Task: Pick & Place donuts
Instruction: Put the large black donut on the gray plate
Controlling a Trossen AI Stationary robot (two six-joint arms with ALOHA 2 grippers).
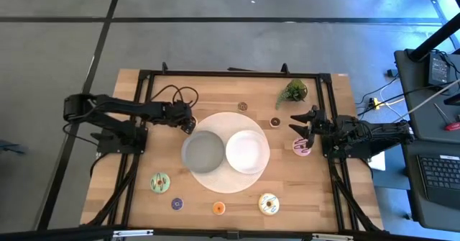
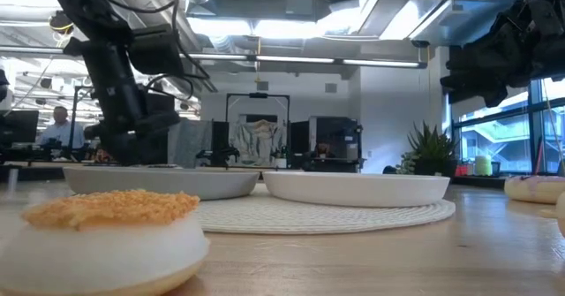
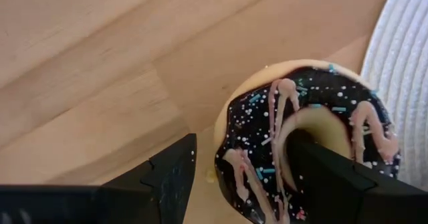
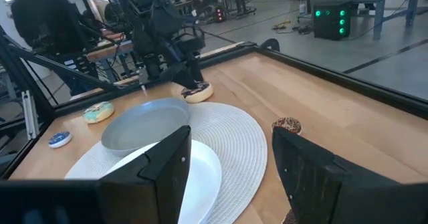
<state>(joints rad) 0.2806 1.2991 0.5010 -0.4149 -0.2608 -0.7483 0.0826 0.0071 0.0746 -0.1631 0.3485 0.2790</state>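
A: What is seen nearest the front edge of the table (image 1: 129, 83)?

B: Four donuts are laid flat in a loose row there: the green-iced donut (image 1: 159, 183), the purple mini (image 1: 177, 204), the orange mini (image 1: 219, 208) and the cream-iced donut (image 1: 269, 203). Bare wood is left between them and around them. In the low view the orange mini (image 2: 110, 234) fills the foreground.

A: And the middle?

B: A round white woven mat (image 1: 224, 119) is centred there, with a grey plate (image 1: 203, 151) and a white plate (image 1: 247, 151) set side by side on it, rims nearly touching. Both plates are seen empty.

A: Where is the chocolate-iced donut?

B: The chocolate-iced donut (image 3: 307, 134) is found on the wood just beside the mat's left rear edge, apparently lying flat, icing and hole turned upward; being a ring, no long axis is offered.

A: How is it gripped?

B: The left gripper (image 1: 188, 122) is spread: one finger (image 3: 167, 177) is placed outside the ring with a gap left, the other is set in the hole. No pinch is made.

A: The right side?

B: The right gripper (image 1: 305, 124) is held above the pink-iced donut (image 1: 301, 147), jaws spread wide and empty. Farther back, two brown minis (image 1: 275, 121) (image 1: 243, 106) lie on open wood, and a small green plant (image 1: 293, 91) is stood near the rear edge.
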